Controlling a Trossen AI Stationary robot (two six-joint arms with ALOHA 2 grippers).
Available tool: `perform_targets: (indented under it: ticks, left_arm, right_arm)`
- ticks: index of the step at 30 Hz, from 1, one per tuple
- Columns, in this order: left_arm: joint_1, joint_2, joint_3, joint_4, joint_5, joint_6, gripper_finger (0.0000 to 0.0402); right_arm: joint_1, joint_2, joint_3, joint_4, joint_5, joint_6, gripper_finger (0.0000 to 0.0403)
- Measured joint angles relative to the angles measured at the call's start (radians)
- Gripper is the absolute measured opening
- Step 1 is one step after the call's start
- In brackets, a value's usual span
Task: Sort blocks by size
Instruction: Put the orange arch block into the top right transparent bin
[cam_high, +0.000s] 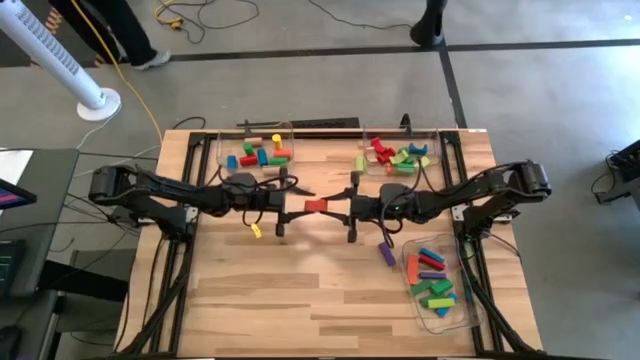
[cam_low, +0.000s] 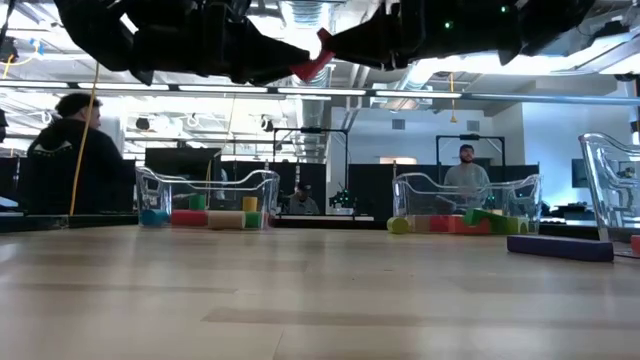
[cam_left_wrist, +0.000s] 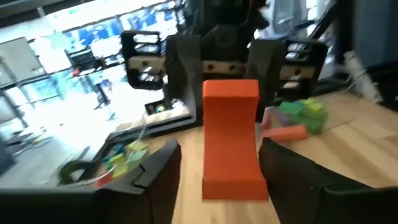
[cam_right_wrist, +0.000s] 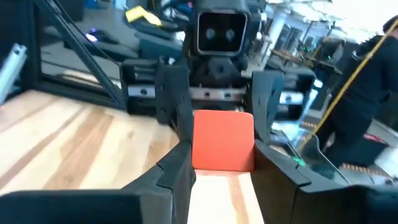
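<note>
Above the middle of the pale wooden bench (cam_high: 300, 290), the right pincer (cam_high: 338, 207) clamps one end of a red rectangular wooden block (cam_high: 316, 206); the left pincer (cam_high: 295, 205) stands spread around its other end.

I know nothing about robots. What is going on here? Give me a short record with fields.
Scene: two arms meet above the middle of the wooden table
Held item: red block, in the air between both tools
Right tool: fingers closed against the red block
Left tool: fingers around the same block, with a gap showing
Loose on table: purple block
Trays: back left tray, back right tray, front right tray, all holding coloured blocks
Likely action: a handover, though that is a guess
</note>
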Motion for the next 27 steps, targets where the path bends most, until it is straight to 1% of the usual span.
perform_targets:
  ticks: [3,6,8,11,14,17,19,21,23,27]
  left_arm:
    - [0.014,-0.050,0.000,-0.085,-0.045,0.023,0.0223]
    - [0.032,-0.124,0.000,-0.192,-0.091,0.037,0.0239]
    - [0.045,-0.184,0.000,-0.279,-0.128,0.037,0.0245]
    - [0.058,-0.278,0.000,-0.413,-0.202,0.025,0.0247]
    - [0.062,-0.344,0.000,-0.545,-0.222,-0.026,0.0247]
    - [0.055,-0.360,0.000,-0.666,-0.211,-0.078,0.0247]
    - [0.043,-0.351,0.000,-0.743,-0.209,-0.109,0.0247]
    - [0.030,-0.320,0.000,-0.778,-0.209,-0.134,0.0247]
    - [0.013,-0.280,0.000,-0.802,-0.209,-0.152,0.0247]
    - [-0.026,-0.180,0.000,-0.764,-0.207,-0.162,0.0247]
  right_arm:
    - [0.000,-0.052,0.000,-0.086,0.043,0.001,0.0163]
    - [0.000,-0.134,0.000,-0.203,0.102,0.002,0.0163]
    - [0.000,-0.195,0.000,-0.302,0.154,0.004,0.0163]
    - [-0.013,-0.285,0.000,-0.468,0.269,0.025,0.0164]
    - [-0.054,-0.368,0.000,-0.627,0.373,0.064,0.0164]
    - [-0.141,-0.430,0.000,-0.773,0.449,0.120,0.0164]
    - [-0.225,-0.456,0.000,-0.858,0.461,0.172,0.0164]
    - [-0.314,-0.467,0.000,-0.928,0.458,0.223,0.0164]
    - [-0.405,-0.463,-0.001,-0.985,0.412,0.259,0.0164]
    - [-0.560,-0.422,-0.001,-1.022,0.304,0.292,0.0164]
